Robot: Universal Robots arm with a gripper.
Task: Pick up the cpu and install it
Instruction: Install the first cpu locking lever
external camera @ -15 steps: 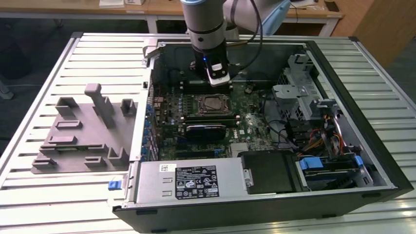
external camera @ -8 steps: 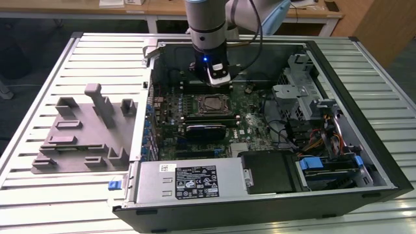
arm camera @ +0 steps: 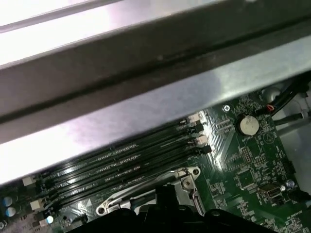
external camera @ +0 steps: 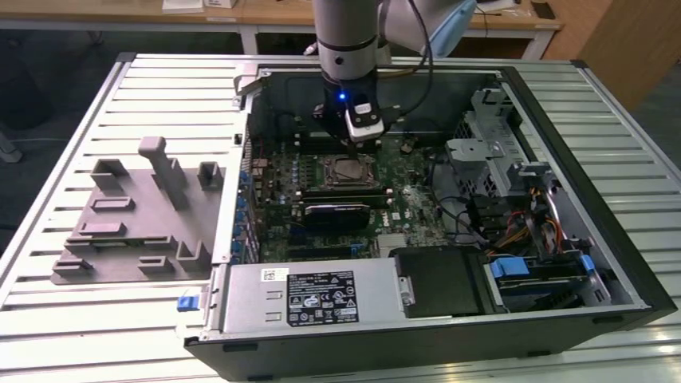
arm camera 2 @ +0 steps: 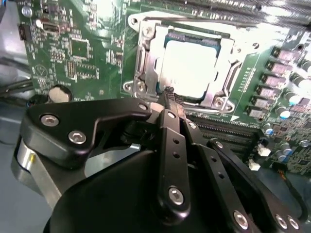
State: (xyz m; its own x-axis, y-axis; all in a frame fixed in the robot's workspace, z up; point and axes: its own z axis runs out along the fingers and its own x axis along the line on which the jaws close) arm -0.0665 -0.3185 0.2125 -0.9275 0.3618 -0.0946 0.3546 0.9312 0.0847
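- Currently, the cpu [arm camera 2: 192, 73] lies seated in its socket [arm camera 2: 146, 58], so nothing is carried.
- The gripper [arm camera 2: 170, 94] hovers just above it, fingers narrowed together, empty.

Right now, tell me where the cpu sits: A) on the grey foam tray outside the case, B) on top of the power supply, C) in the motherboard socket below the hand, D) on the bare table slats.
C: in the second wrist view the cpu lies flat inside the socket frame on the motherboard, just beyond the tips of the hand; the exterior view shows it in the case under the arm.
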